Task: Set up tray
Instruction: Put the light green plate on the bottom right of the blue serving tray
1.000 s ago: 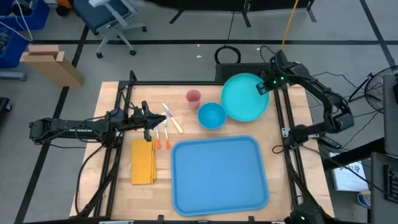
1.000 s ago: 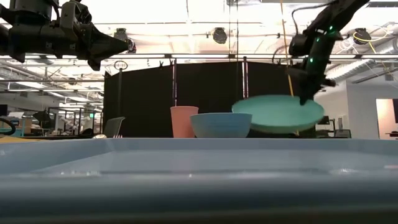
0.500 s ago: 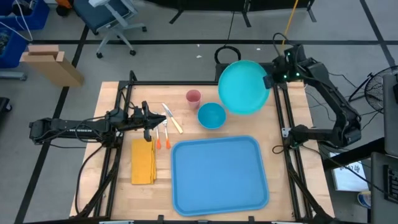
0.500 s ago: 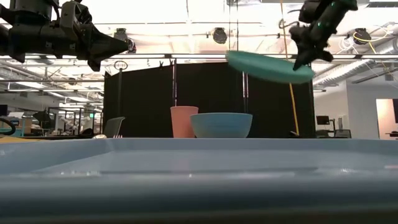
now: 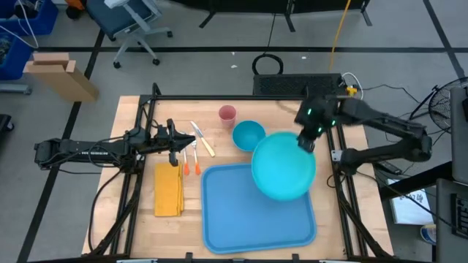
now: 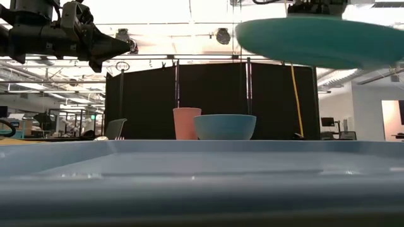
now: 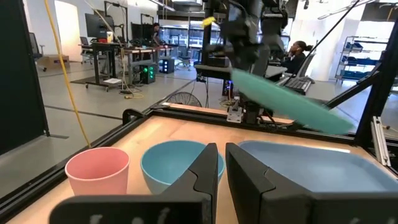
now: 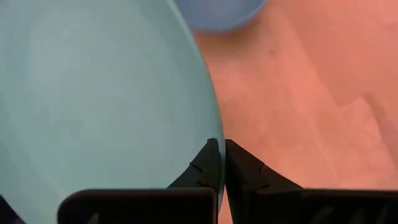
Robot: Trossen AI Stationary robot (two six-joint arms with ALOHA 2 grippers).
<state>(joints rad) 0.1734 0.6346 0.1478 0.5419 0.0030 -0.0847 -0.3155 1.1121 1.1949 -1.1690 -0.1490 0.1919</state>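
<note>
The blue tray (image 5: 241,215) lies flat on the table's near middle, and its rim (image 6: 189,189) fills the foreground of the low view. My right gripper (image 5: 304,143) is shut on the round teal plate (image 5: 284,166), which hangs in the air over the tray's far right part. The plate (image 6: 303,41) shows high above the table, and the left wrist view has the plate (image 7: 286,101) too. My left gripper (image 5: 178,145) waits shut in the air on the table's left, above the cutlery (image 5: 194,153). My right gripper pinches the plate's rim (image 8: 210,127) between its two fingers, one inside and one outside the rim, on the plate's far right side (image 5: 298,142). The fingers come from the table's far right, slanting down. The plate is lifted clear and slightly tilted.
A blue bowl (image 5: 248,135) and a pink cup (image 5: 227,113) stand on the table beyond the tray's far edge. A yellow folded napkin (image 5: 168,188) lies left of the tray. Black frame rails (image 5: 135,183) run along both table sides.
My right gripper has lifted the teal plate from the table's far right area, raised it high, then carried it toward the near edge. The plate now hangs over the tray's far right part, clear of the table. The left arm has kept still.
</note>
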